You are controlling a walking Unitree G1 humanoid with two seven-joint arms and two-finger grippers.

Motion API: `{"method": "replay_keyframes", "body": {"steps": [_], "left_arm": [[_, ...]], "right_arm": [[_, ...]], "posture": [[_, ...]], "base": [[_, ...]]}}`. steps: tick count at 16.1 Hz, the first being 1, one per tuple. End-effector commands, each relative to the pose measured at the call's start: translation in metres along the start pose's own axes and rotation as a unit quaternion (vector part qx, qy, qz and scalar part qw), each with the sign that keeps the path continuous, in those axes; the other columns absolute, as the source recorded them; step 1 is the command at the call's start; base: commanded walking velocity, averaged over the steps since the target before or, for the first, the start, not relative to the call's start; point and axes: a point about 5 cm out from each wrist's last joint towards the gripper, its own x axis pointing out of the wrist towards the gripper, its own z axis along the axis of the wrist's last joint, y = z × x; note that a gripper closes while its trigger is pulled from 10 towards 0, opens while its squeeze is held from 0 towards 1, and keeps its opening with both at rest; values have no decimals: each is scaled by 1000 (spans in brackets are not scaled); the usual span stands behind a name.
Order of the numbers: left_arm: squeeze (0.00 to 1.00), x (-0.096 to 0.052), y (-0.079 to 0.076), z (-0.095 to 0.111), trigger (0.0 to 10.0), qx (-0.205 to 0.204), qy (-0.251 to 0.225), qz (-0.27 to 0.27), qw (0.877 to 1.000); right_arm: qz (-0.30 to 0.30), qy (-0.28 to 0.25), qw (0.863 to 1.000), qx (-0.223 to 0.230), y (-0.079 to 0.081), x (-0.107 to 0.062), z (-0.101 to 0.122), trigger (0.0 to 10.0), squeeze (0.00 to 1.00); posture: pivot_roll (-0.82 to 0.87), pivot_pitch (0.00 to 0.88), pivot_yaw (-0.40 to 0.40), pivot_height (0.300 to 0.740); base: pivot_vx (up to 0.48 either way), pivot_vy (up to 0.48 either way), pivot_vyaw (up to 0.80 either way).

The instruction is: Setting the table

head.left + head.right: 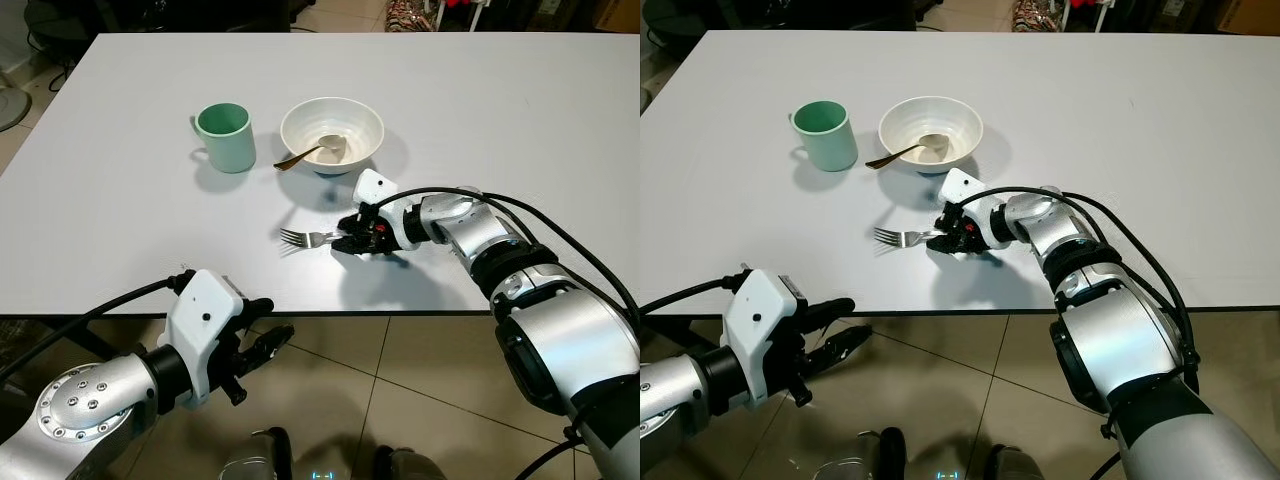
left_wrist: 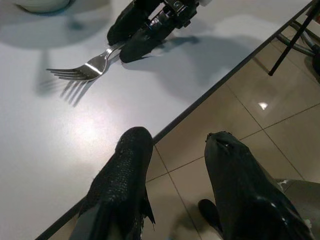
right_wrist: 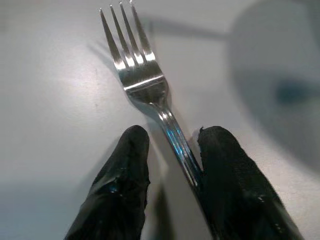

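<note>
Left eye view showed the left gripper (image 1: 262, 345) at the near left, held below and just off the near edge of the white rectangular table (image 1: 120, 250), over the tiled floor; its two black fingers stood apart with nothing between them, and that arm appeared idle. Further in on the table, the mint-green ceramic mug (image 1: 225, 137) stood upright, handle towards the robot's left. Just to its right sat the round white ceramic bowl (image 1: 332, 134), with a gold-toned metal spoon (image 1: 310, 154) lying in it, the handle resting over the rim on the mug side. Nearer than the bowl, the silver metal fork (image 1: 305, 238) was at or just above the tabletop, tines pointing towards the robot's left; whether it rested on the surface could not be settled. At the right, the right gripper's fingers stood open around the fork's handle; in the right wrist view the handle lay against one finger (image 3: 235, 180) with a gap to the other, so the fingers looked only partly open but not gripping. Judgement: the step in hand was placing the fork in front of the bowl. The next move would call for settling the fork flat, spreading the fingers fully, and drawing back without dragging the handle or knocking the bowl.
</note>
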Motion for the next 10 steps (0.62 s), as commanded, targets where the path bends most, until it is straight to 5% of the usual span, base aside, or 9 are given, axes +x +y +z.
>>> {"method": "replay_keyframes", "body": {"steps": [1,10], "left_arm": [[0,-1,-4,2,10000,8,2,-7,1000],[0,2,-2,4,10000,8,0,-10,1000]], "right_arm": [[20,17,1000,6,2,1,-1,0,0],[41,20,999,16,2,-2,0,0,0]], "posture": [[80,207,27,740],[65,207,27,740]], "base": [[0,0,0],[0,0,0]]}}
